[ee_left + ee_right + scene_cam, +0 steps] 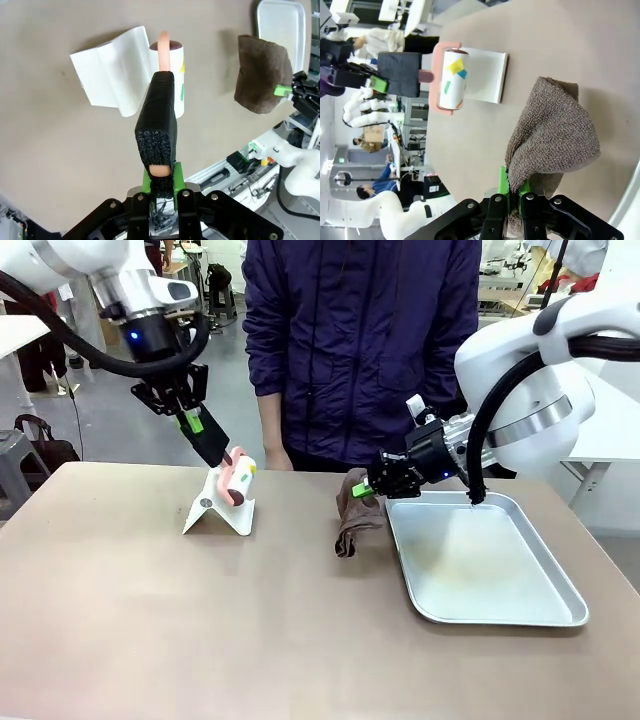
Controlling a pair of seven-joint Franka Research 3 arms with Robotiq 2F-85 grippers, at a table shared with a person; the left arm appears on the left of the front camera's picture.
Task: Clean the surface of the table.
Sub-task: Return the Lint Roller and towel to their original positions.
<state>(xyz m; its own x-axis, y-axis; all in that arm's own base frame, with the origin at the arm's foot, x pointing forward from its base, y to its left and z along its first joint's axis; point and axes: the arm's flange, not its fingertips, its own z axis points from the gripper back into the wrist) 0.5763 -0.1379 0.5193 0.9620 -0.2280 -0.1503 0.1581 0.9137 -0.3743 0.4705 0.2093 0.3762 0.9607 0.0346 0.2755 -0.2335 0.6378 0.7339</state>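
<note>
I see my left gripper (161, 186) clamped on the black foam-wrapped handle (159, 120) of a lint roller (172, 75), above the table (75, 165). White sheet (112, 70) beside it; brown cloth (262, 72) hangs from the right gripper (287, 91).

Taupe table (150, 620), brown cloth (355, 520), pink-handled white roller (240, 480), silver tray (560, 615).

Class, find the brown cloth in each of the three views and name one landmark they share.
Front view: cloth at centre, hanging from the right gripper beside the tray.
Left wrist view: upper right.
Right wrist view: right of centre, pinched at the bottom.
Shared landmark: the lint roller.
</note>
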